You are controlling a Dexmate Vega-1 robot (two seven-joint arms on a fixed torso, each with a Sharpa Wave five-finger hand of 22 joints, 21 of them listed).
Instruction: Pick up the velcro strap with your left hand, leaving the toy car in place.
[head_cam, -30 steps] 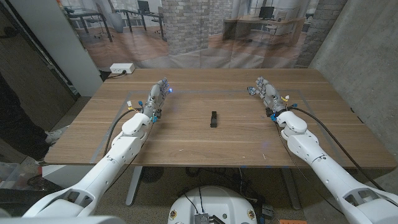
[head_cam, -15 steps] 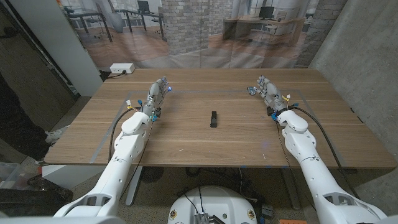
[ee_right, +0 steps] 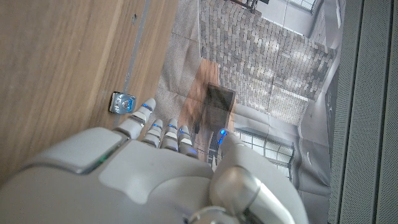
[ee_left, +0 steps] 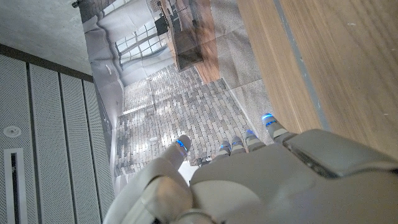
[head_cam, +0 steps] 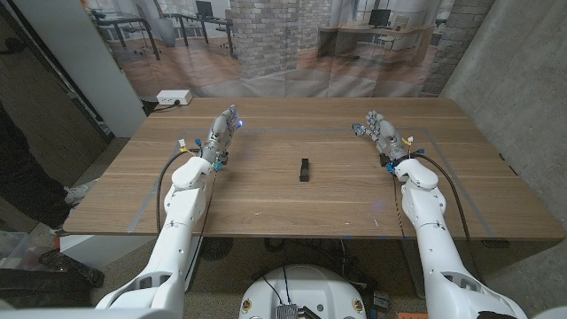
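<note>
The velcro strap (head_cam: 304, 168), a short black strip, lies lengthwise at the middle of the wooden table (head_cam: 266, 199). My left hand (head_cam: 221, 135) stands well to the strap's left, fingers stretched toward the far edge and holding nothing; its back (ee_left: 261, 180) appears in the left wrist view. A small grey toy car (head_cam: 359, 130) sits at the far right, just beside the fingertips of my right hand (head_cam: 382, 135). That hand is open too, and the right wrist view has the car (ee_right: 122, 101) close to its fingers (ee_right: 144, 121).
A white box (head_cam: 174, 97) lies on the table's far left corner. A person in dark clothes (head_cam: 22, 168) stands at the left edge of the head view. Bare wood surrounds the strap on all sides.
My left hand has shifted slightly toward the far edge, and both forearms have swung inward. The strap and the toy car have not moved.
</note>
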